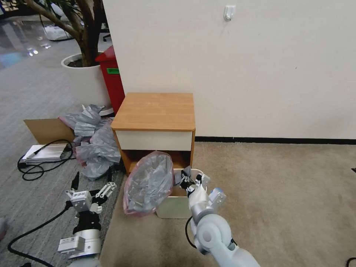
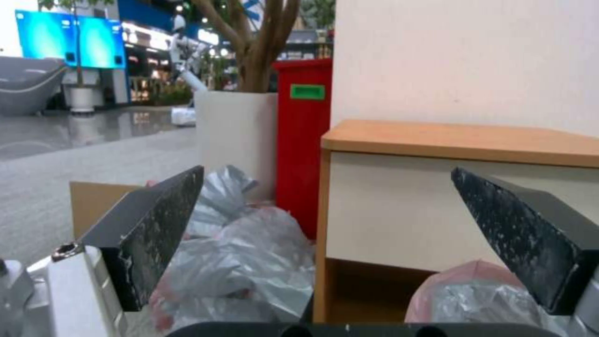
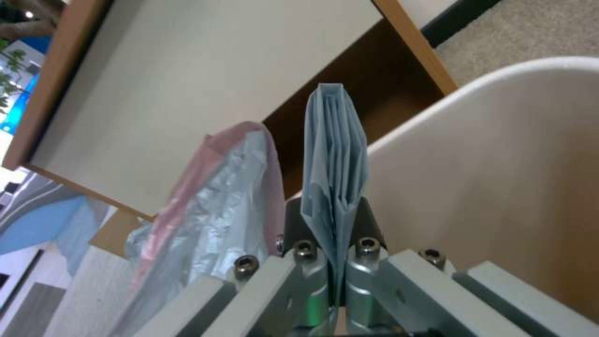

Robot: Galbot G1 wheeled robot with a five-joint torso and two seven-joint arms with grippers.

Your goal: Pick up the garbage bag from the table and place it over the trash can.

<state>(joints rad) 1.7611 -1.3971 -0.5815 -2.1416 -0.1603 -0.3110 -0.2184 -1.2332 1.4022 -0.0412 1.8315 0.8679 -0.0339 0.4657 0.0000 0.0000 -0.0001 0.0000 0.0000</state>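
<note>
Right gripper [image 1: 190,180] clenched on folded bottom of translucent silver-grey plastic garbage bag with pink rim [image 1: 149,183], bag ballooning at 9 o'clock of cream rectangular plastic trash can [image 1: 174,207], below wooden desk [image 1: 155,110]. Left gripper [image 1: 92,181] released, idle at 9 o'clock of bag.

Left gripper [image 1: 92,185] agape, right gripper [image 1: 190,181] clamped.

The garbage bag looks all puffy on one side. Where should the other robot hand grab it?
Probably the pinkish rim of the garbage bag, on its side nearest the open left gripper, coming from the robot's left. The right gripper pinches the bag's folded bottom over the trash can, so the mouth balloons leftward.
</note>
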